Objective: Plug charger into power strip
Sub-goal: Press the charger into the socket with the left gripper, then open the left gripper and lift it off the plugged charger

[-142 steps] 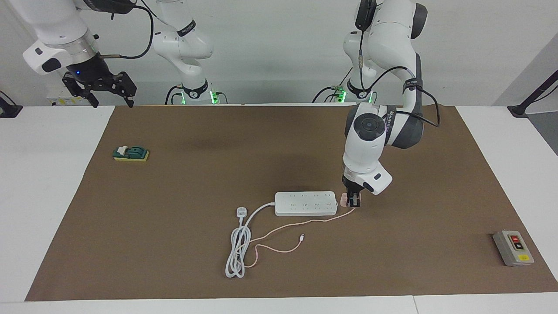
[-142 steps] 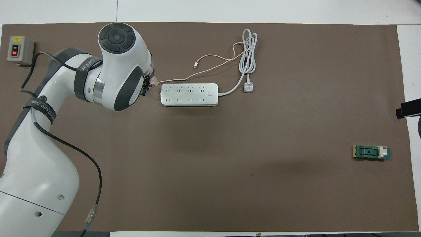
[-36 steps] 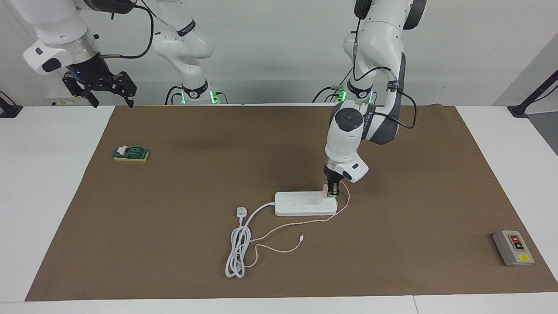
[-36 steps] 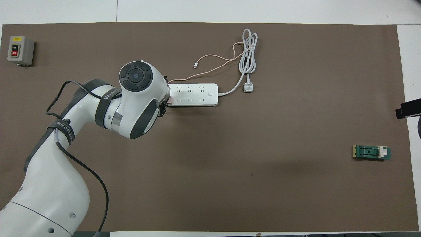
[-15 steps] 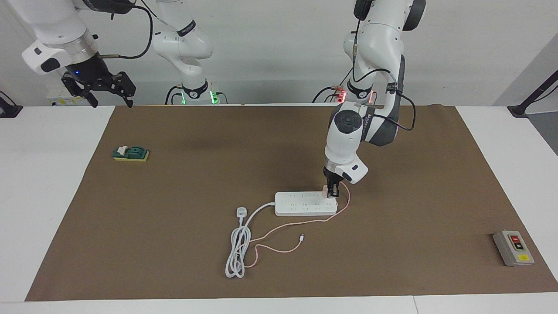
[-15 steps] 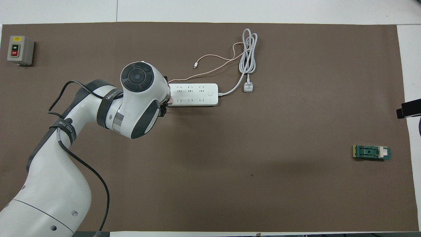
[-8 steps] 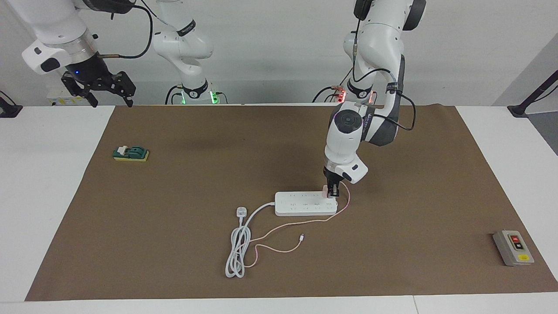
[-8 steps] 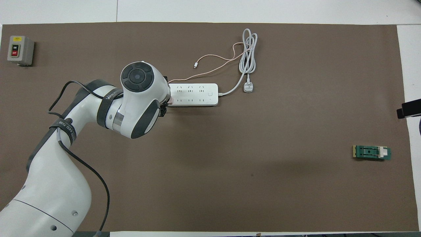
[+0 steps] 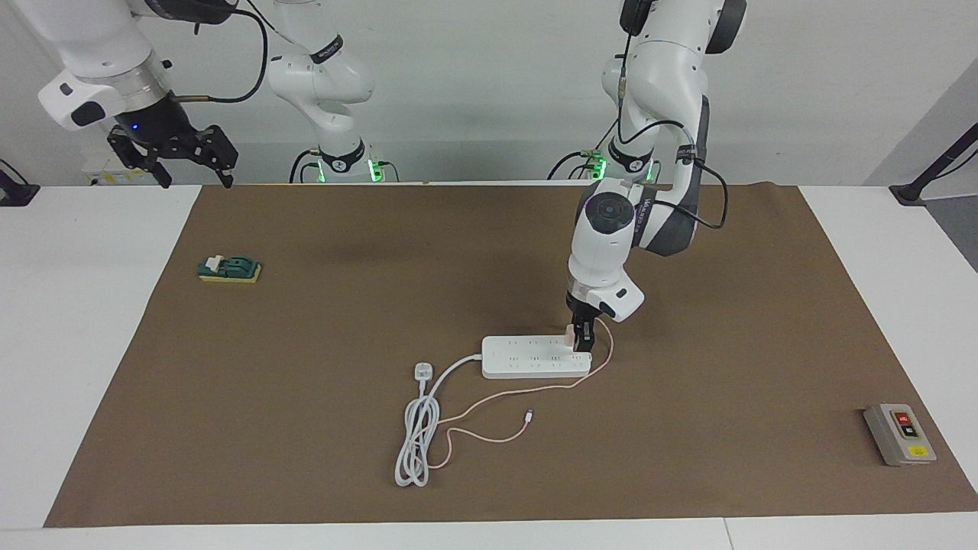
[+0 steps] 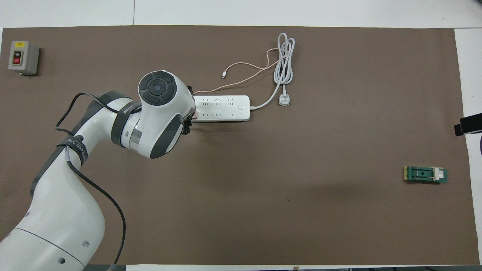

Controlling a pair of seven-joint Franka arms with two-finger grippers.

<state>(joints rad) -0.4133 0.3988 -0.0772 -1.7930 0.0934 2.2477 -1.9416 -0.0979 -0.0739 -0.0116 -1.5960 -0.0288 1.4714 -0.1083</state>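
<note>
Charger point(image 9: 571, 331) on power strip point(image 9: 535, 357); left end effector point(image 9: 582, 336) vertical above

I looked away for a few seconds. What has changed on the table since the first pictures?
The left tool carried the charger from the mat beside the power strip up onto the strip's end socket, toward the left arm's end. Strip, white plug, switch box, green block and the waiting right tool stayed put.

Both arms point(image 9: 640, 221) are glossy white with dark grey joint bands, black cables and black hands.
</note>
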